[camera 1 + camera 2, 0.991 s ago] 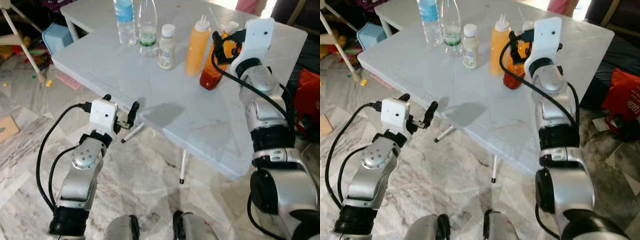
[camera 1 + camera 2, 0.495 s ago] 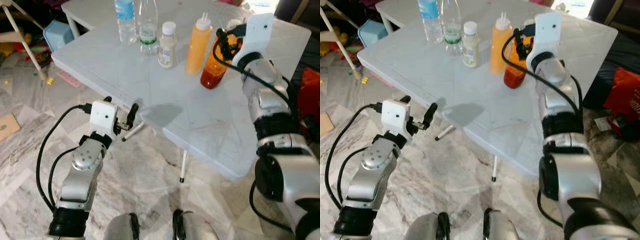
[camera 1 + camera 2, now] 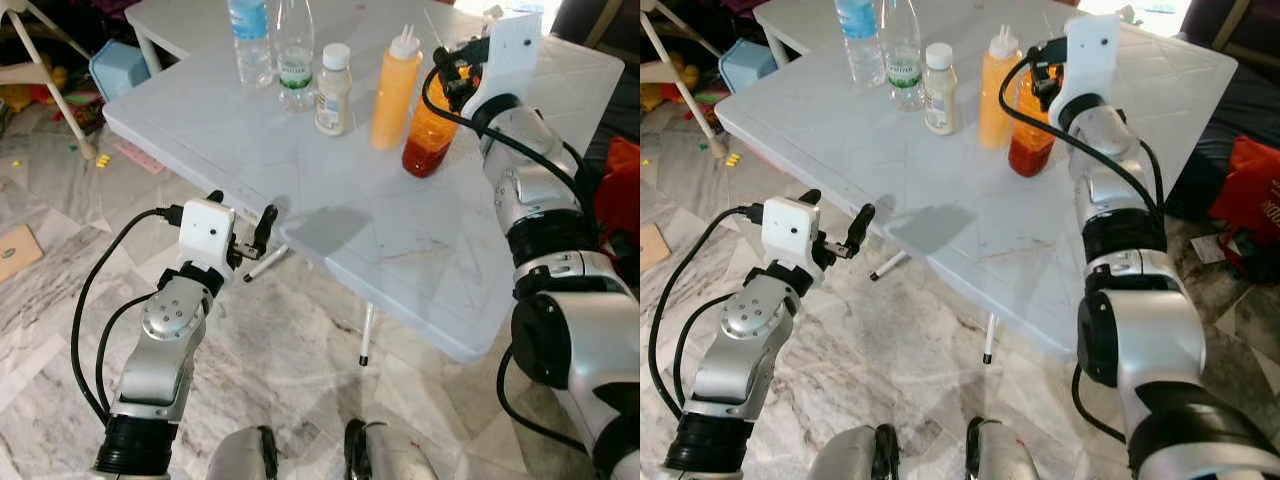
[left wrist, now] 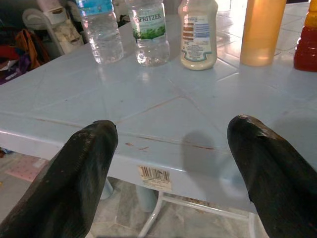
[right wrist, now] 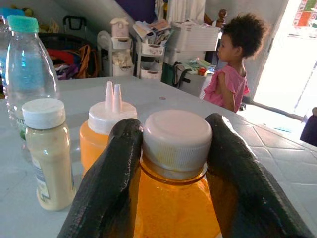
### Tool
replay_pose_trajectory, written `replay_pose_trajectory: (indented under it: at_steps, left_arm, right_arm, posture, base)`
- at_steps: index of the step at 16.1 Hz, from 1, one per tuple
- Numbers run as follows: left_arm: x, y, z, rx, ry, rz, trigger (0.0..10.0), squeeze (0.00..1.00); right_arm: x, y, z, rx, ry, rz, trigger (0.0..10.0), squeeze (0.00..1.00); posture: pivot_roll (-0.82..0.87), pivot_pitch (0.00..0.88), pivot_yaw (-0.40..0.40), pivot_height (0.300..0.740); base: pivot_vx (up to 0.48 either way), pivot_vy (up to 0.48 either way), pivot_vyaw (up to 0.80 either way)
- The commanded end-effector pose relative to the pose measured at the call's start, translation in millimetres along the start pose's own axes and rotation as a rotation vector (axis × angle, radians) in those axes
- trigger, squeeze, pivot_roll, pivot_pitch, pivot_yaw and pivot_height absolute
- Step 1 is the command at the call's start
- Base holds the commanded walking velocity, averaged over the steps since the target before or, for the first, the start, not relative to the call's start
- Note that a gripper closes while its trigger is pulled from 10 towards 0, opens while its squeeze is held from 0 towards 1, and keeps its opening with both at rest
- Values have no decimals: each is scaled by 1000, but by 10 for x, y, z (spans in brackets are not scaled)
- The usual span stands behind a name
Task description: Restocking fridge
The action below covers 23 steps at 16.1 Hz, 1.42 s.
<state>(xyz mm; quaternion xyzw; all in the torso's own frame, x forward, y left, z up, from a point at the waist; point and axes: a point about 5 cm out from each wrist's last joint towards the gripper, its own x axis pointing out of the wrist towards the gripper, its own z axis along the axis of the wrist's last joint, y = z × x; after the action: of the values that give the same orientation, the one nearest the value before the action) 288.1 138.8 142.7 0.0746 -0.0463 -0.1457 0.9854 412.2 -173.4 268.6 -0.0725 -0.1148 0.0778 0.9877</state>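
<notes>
An orange-red sauce bottle [image 3: 428, 135] with a white cap [image 5: 177, 139] stands on the pale blue table [image 3: 380, 240], at the right end of a row. My right gripper [image 3: 456, 78] is at its top, both fingers [image 5: 116, 173] pressed against the sides of the cap and neck. Beside it stand a yellow squeeze bottle [image 3: 395, 90], a cream bottle with a white lid [image 3: 333, 92] and two clear water bottles [image 3: 295, 50] [image 3: 250, 40]. My left gripper [image 4: 171, 129] hovers open just off the table's near edge, with nothing between its fingers.
A person in pink [image 5: 233, 64] stands beyond the table, near a bright doorway. A red bag [image 3: 615, 190] lies on the floor at right, a blue box [image 3: 115, 70] and a white chair leg [image 3: 45, 80] at left. The thin table leg [image 3: 367, 335] stands close ahead.
My right gripper has shifted slightly around the orange-red bottle's cap. The bottle still stands on the table. My left arm has stayed put.
</notes>
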Motion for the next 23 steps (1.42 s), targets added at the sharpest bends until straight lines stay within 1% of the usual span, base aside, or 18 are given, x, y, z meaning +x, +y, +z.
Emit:
replay_pose_trajectory:
  at_steps: [1, 4, 5, 7, 9, 10, 11, 12, 13, 14, 15, 16, 17, 18, 19, 21, 22, 23]
  left_arm:
    - [-10, -13, 12, 7, 4, -15, 10000, 0]
    - [7, -19, -4, 6, 5, -18, 10000, 0]
    - [19, -24, -11, 5, 5, -14, 10000, 0]
    - [26, -48, -14, 1, 4, -14, 10000, 0]
    - [26, -88, -45, -8, 6, -10, 10000, 0]
    - [32, -74, -56, -11, 6, 3, 10000, 0]
    - [46, -68, -74, -13, 7, 11, 10000, 0]
    - [69, -51, -79, -19, 2, 26, 10000, 0]
    - [97, -43, -75, -26, -2, 35, 10000, 0]
    - [154, -29, -59, -24, -9, 42, 10000, 0]
    - [176, -14, -46, -29, -14, 51, 10000, 0]
    - [220, 24, -3, -36, -34, 76, 10000, 0]
    - [226, 38, 3, -38, -34, 84, 10000, 0]
    - [225, 53, -4, -33, -31, 90, 10000, 0]
    - [214, 61, -34, -33, -26, 95, 10000, 0]
    - [183, 35, -136, -59, 12, 95, 10000, 0]
    - [174, -13, -159, -51, 11, 79, 10000, 0]
    - [160, -46, -193, -53, 20, 78, 10000, 0]
  right_arm:
    - [17, -16, 67, 1, -25, -3, 0, 0]
    - [2, -26, 88, -4, -44, -17, 0, 0]
    - [-8, -47, 92, 11, -41, -50, 0, 0]
    - [-27, -68, 105, 6, -50, -90, 0, 0]
    - [-122, 42, 122, 2, -77, -74, 0, 0]
    - [-181, 91, 115, 3, -85, -75, 275, 0]
    - [-239, 142, 105, 8, -99, -64, 0, 0]
    - [-335, 264, 86, 2, -112, 1, 3333, 0]
    - [-427, 372, 61, 6, -113, 63, 9216, 0]
    - [-556, 481, 28, 17, -98, 112, 10000, 0]
    - [-600, 515, 17, 18, -97, 123, 10000, 0]
    - [-746, 576, -30, 34, -76, 118, 10000, 0]
    - [-780, 589, -60, 35, -66, 113, 10000, 0]
    - [-854, 591, -95, 76, -57, 79, 10000, 0]
    - [-975, 577, -164, 82, -36, 32, 10000, 0]
    - [-1071, 514, -201, 21, -54, -61, 10000, 0]
    - [-1091, 473, -243, 21, -31, -124, 10000, 0]
    - [-1111, 447, -260, 8, -31, -152, 10000, 0]
  posture:
    - [31, 161, 33, 740]
    - [23, 152, 30, 740]
    - [20, 144, 25, 740]
    - [13, 138, 21, 740]
    - [-2, 115, 12, 740]
    - [-9, 104, 11, 740]
    - [-18, 86, 12, 740]
    - [-33, 66, 13, 740]
    - [-40, 54, 12, 740]
    - [-46, 45, 11, 740]
    - [-50, 40, 14, 740]
    - [-53, 36, 9, 740]
    - [-53, 36, 9, 740]
    - [-50, 33, 9, 740]
    - [-45, 30, 4, 740]
    - [-37, 21, -12, 740]
    - [-35, 15, -15, 740]
    - [-38, 12, -10, 740]
  base:
    - [0, 0, 0]
    - [0, 0, 0]
    - [0, 0, 0]
    - [0, 0, 0]
    - [0, 0, 0]
    - [0, 0, 0]
    - [0, 0, 0]
    - [0, 0, 0]
    - [0, 0, 0]
    - [0, 0, 0]
    - [0, 0, 0]
    - [0, 0, 0]
    - [0, 0, 0]
    - [0, 0, 0]
    - [0, 368, 0]
    - [0, 480, 0]
    - [0, 480, 0]
    - [0, 480, 0]
